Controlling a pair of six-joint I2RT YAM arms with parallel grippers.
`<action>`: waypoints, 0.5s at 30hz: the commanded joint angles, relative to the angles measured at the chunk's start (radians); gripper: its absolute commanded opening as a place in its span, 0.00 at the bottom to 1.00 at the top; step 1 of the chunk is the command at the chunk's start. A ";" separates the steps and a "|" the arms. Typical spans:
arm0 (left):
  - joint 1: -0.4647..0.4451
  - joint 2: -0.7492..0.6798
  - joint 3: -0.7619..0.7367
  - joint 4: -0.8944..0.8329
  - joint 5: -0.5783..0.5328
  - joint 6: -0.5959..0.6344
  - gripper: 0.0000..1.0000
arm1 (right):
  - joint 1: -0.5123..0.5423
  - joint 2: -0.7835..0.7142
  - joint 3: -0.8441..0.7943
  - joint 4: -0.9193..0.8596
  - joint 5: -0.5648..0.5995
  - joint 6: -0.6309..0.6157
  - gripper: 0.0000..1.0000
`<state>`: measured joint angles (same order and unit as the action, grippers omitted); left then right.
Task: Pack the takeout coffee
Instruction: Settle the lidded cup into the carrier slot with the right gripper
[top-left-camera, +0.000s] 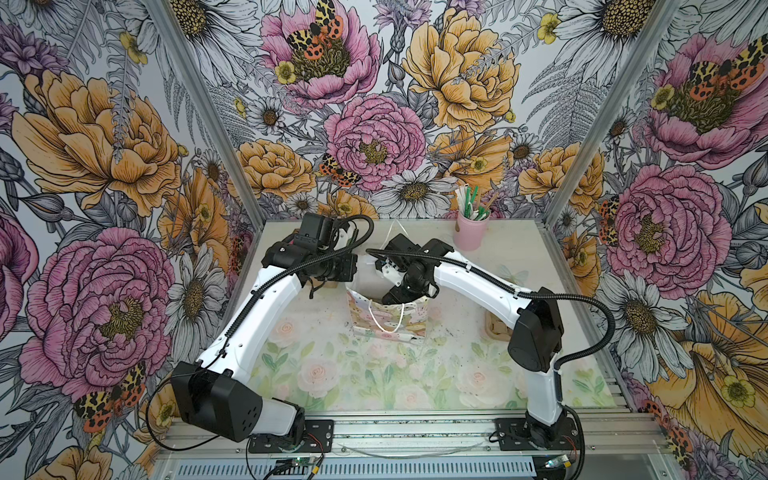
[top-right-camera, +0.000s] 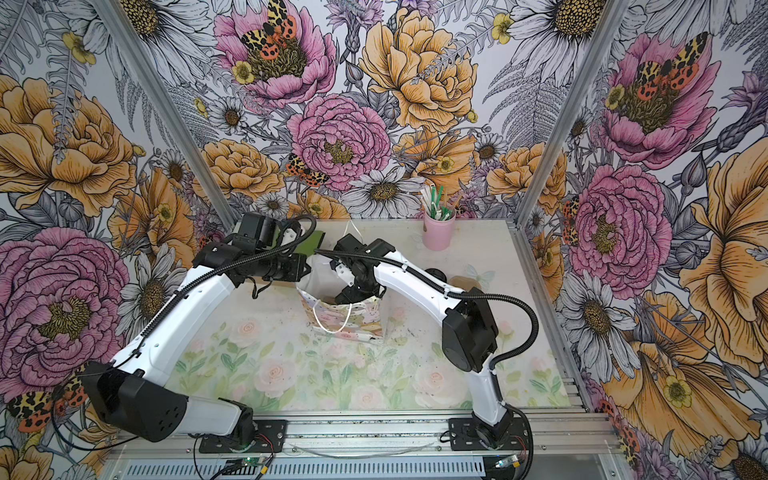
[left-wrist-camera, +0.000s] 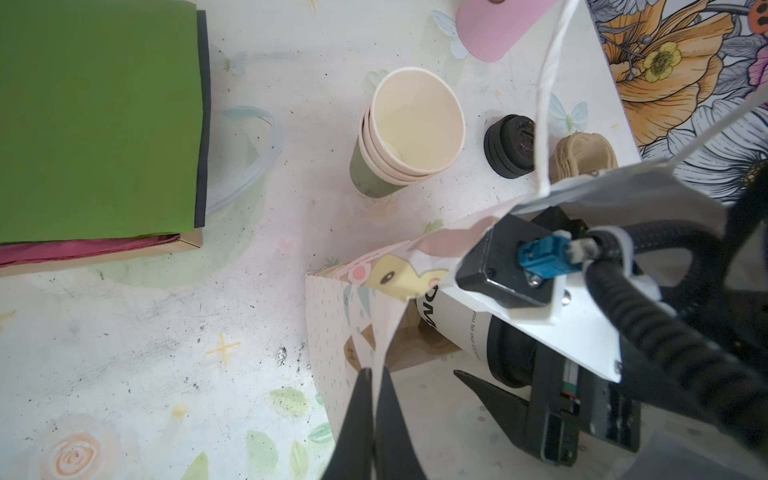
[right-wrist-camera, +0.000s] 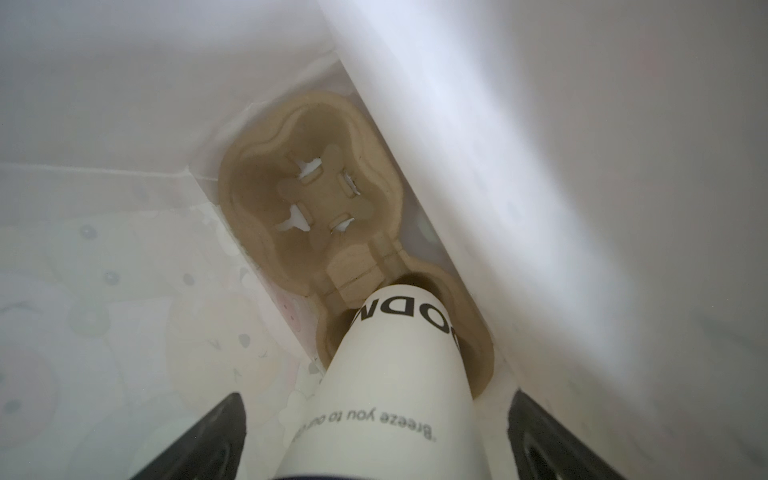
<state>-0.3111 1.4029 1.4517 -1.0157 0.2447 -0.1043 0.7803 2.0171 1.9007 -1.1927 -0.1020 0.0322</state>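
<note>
Right gripper (right-wrist-camera: 378, 399): deep inside the bag (top-left-camera: 388, 322), jaws spread, with a gap on each side of the takeout coffee (right-wrist-camera: 395, 353).

Takeout coffee: base in one socket of the pulp carrier (right-wrist-camera: 316, 195) on the bag floor. The second socket is empty. In the left wrist view its black lid sits between the right fingers. I cannot tell whether the base is fully home, and the cup looks slightly tilted.

Left gripper (left-wrist-camera: 375, 374): pressed together on the bag's rim, at about 9 o'clock of the mouth in both top views. This holds the mouth open.

Risks, nearest first:
- A finger could catch the lid's overhang as the gripper comes out. That would lift or tip the cup, and a half-seated base would make it worse.
- The walls are thin paper. If the left pinch opens early, the rim could fold onto the right wrist, and the bag would drag along with it.
- A white cord handle (left-wrist-camera: 544, 104) crosses close to the right wrist's cable and could snag on it.
- The bag looks light. If dragged towards 12 o'clock it could hit the stack of cups (left-wrist-camera: 411, 133) or the loose lids (top-right-camera: 436, 273).
- The pink holder (top-left-camera: 471, 232), at 1 o'clock of the bag, is well apart, so the risk there is low.
</note>
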 joint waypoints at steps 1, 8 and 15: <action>-0.002 0.004 0.010 0.005 -0.010 0.005 0.03 | 0.001 -0.012 0.030 -0.016 0.024 0.002 0.99; -0.004 0.007 0.016 0.005 -0.009 0.004 0.03 | 0.001 -0.014 0.048 -0.018 0.026 0.002 0.99; -0.009 0.013 0.021 0.005 -0.008 0.005 0.03 | 0.007 -0.017 0.065 -0.019 0.020 0.003 0.99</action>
<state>-0.3122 1.4029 1.4517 -1.0153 0.2447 -0.1043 0.7803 2.0171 1.9293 -1.1973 -0.1017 0.0322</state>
